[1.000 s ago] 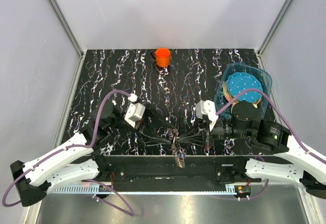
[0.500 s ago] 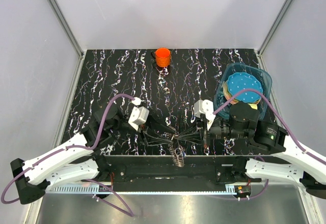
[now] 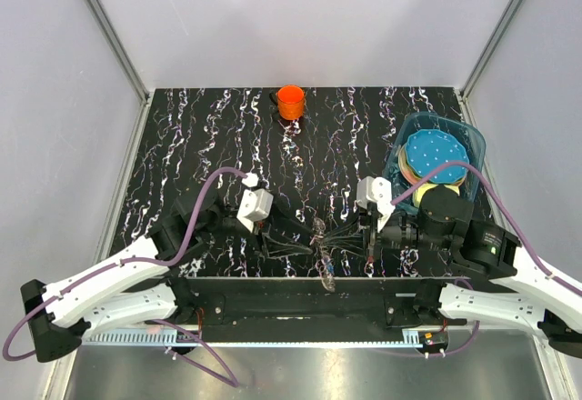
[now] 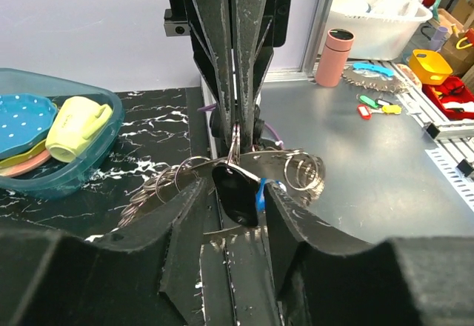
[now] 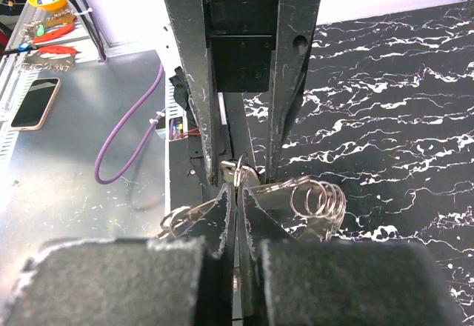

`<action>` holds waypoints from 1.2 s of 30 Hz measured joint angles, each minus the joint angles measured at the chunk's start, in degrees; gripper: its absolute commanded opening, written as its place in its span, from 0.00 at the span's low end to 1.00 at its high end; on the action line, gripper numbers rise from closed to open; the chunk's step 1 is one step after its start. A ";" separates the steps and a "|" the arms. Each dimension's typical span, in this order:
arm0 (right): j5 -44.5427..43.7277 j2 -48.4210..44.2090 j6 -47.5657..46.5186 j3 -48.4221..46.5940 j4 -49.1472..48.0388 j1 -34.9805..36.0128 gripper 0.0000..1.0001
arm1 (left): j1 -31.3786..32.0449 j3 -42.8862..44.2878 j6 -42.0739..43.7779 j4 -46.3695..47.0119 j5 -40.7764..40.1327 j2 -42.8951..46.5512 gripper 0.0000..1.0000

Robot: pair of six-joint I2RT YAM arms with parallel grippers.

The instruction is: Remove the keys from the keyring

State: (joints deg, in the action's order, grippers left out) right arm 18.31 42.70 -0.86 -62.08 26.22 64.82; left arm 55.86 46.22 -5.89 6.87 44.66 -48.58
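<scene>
The keys [image 3: 323, 253] hang as a grey bunch between my two grippers, just above the table's front edge. My left gripper [image 3: 309, 244] comes from the left, my right gripper [image 3: 335, 241] from the right. In the left wrist view my left gripper [image 4: 237, 207] is shut on a dark-headed key [image 4: 233, 193], with the small blue piece [image 4: 259, 193] beside it and keys [image 4: 159, 189] fanned to the left. In the right wrist view my right gripper [image 5: 237, 193] is shut on the thin keyring [image 5: 238, 172]. Small split rings [image 5: 318, 196] stick out to its right.
An orange cup [image 3: 291, 102] stands at the table's far edge. A blue-tinted bin [image 3: 473, 141] at the right holds a blue dotted disc [image 3: 435, 153] and a yellow mug [image 4: 74, 122]. The table's front edge [image 3: 273, 277] lies just below the grippers.
The bunch of keys still hangs between the fingertips. The left wrist moved right and forward; the right arm shifted slightly right.
</scene>
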 measured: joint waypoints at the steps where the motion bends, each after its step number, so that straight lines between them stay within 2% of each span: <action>1: -0.28 0.04 0.04 0.09 -0.02 0.00 0.00 | 0.04 0.09 0.07 -0.11 -0.15 -0.26 0.46; 6: -1.60 0.07 0.96 0.57 -0.17 0.00 0.00 | 0.52 0.17 0.13 -0.85 -1.75 -0.83 0.53; 18: -3.82 -0.22 1.95 1.49 -1.55 0.00 0.00 | 0.81 0.17 1.25 -1.27 -8.72 -0.74 0.45; 25: -4.26 -0.37 2.71 1.88 -1.62 0.00 0.00 | 1.31 0.37 1.51 -1.31 -9.46 -1.95 0.27; 26: -4.50 -0.46 2.91 2.14 -1.99 0.00 0.00 | 1.33 0.37 1.53 -1.31 -9.60 -1.97 0.20; 28: -5.70 -0.83 3.15 3.02 -3.28 0.00 0.00 | 1.38 0.37 1.60 -1.29 -10.05 -1.97 0.12; 29: -5.99 -1.03 3.32 3.52 -3.89 0.00 0.00 | 1.38 0.37 1.44 -1.29 -10.29 -1.97 0.02; 36: -8.70 -1.38 4.15 6.16 -8.24 0.00 0.00 | 1.42 0.39 1.11 -1.36 -12.81 -2.14 0.00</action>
State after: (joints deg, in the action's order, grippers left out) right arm 9.61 41.32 3.29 -55.92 17.98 64.82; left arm 57.28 46.61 -4.78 5.52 31.86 -50.72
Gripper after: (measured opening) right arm 0.010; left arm 0.017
